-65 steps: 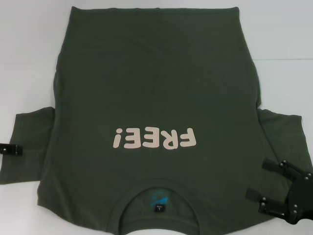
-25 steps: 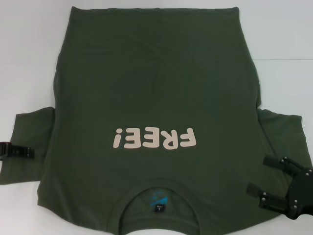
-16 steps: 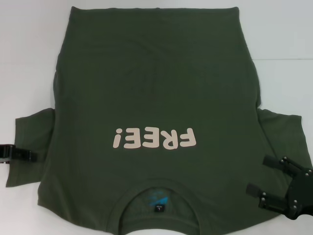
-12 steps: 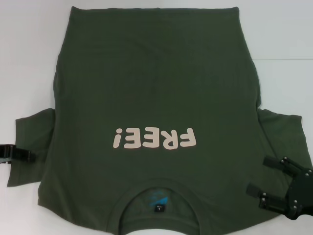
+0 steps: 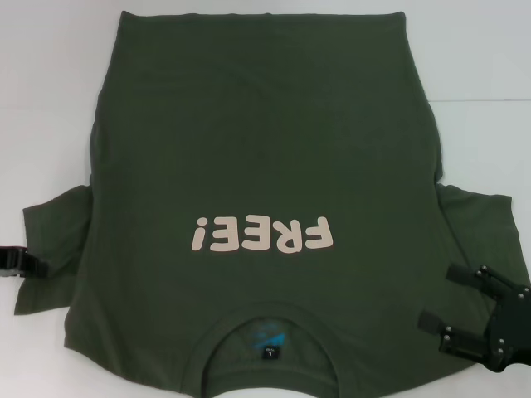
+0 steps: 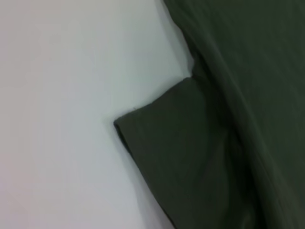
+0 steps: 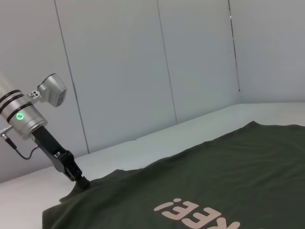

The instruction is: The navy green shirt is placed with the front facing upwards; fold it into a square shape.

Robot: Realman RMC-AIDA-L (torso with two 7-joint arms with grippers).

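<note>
Lying flat, front up, on the white table (image 5: 50,99): shirt (image 5: 265,149), long axis running from collar nearest the robot to hem at the far edge, lettering (image 5: 261,235) reading upside down. Left gripper (image 5: 31,262) at the left sleeve's edge, fingers impossible to judge. Right gripper (image 5: 452,303) spread wide over the right sleeve.

Head view: steep overhead, whole navy green shirt (image 5: 265,166) on table (image 5: 50,99). Left wrist: close above left sleeve. Right wrist: low, facing across shirt toward left gripper (image 7: 82,182); all share that sleeve.
</note>
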